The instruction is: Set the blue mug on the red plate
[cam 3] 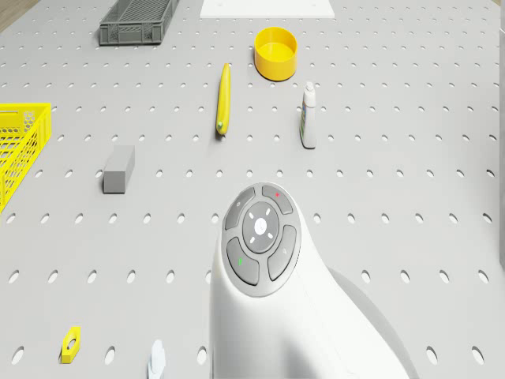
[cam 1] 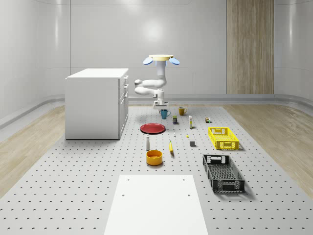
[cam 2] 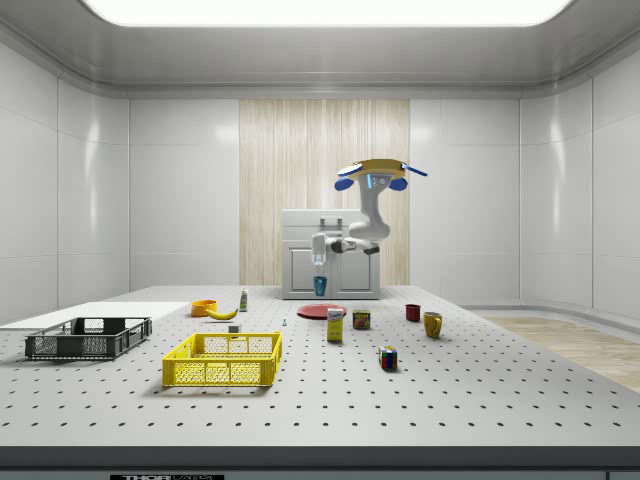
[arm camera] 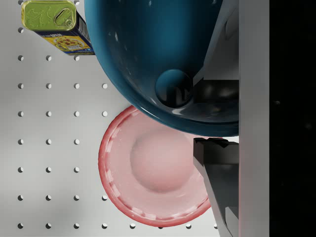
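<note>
The drone (cam 1: 161,59) hovered above the far part of the perforated table (cam 1: 88,186), beside the white cabinet (cam 1: 95,103), its white arm (cam 1: 149,89) folded down and its gripper (cam 1: 161,105) clenched on the blue mug (cam 1: 165,113), which hung in the air clear of the table. In the side view the mug (cam 2: 320,285) was held above and a little toward that view's left edge of the red plate (cam 2: 322,312), apart from it. The wrist view showed the mug's glossy body (arm camera: 158,54) close before the camera, a dark finger (arm camera: 217,163) beside it, the plate (arm camera: 148,173) lying flat on the table beneath, and a yellow-topped can (arm camera: 57,24) off to one side. On the table in the whole-scene view lay the red plate (cam 1: 153,129) just in front of the carried mug, a yellow mug (cam 1: 182,111) near it, a white bottle (cam 1: 147,142), a yellow bowl (cam 1: 154,157), a banana (cam 1: 171,147), a yellow crate (cam 1: 223,137) and a black crate (cam 1: 223,173) toward that view's right. The drone view looked over the arm's wrist (cam 3: 264,260) at the bowl (cam 3: 275,53), banana (cam 3: 224,99), bottle (cam 3: 308,117) and a small grey block (cam 3: 118,168).
</note>
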